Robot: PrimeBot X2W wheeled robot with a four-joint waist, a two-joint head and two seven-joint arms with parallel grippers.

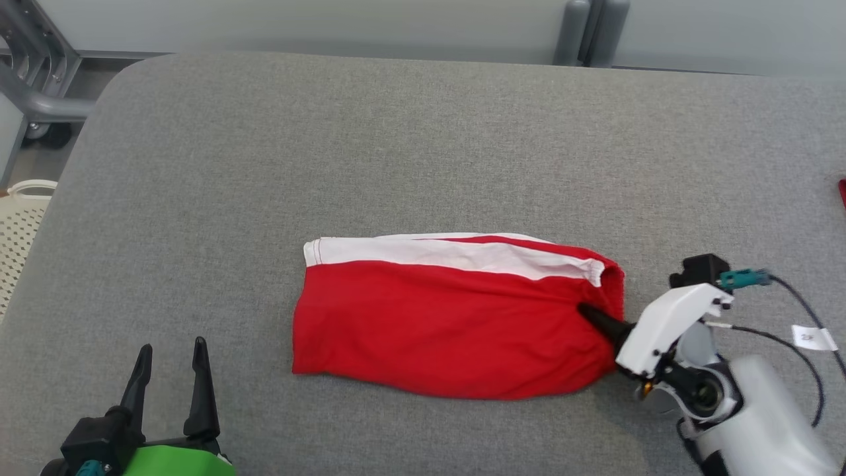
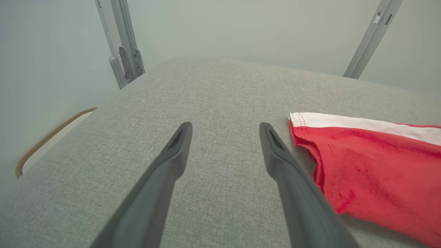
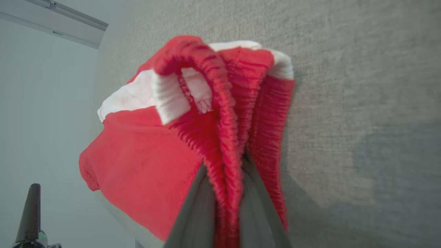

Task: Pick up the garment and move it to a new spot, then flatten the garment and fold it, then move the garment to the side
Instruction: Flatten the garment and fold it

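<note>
The garment is a pair of red shorts with a white side stripe, folded flat on the grey padded table. My right gripper is shut on the garment's ribbed waistband at its right end; in the right wrist view the waistband is pinched between the two fingers, with the right gripper under the bunched cloth. Low on the left, my left gripper stands open and holds nothing, a short way left of the garment's hem. Between the fingers of the left gripper lies bare table.
A cream perforated basket sits off the table's left edge. Grey metal frame legs stand at the far left, with posts behind the table. A small red thing shows at the right edge. Cables and a white tag hang from my right wrist.
</note>
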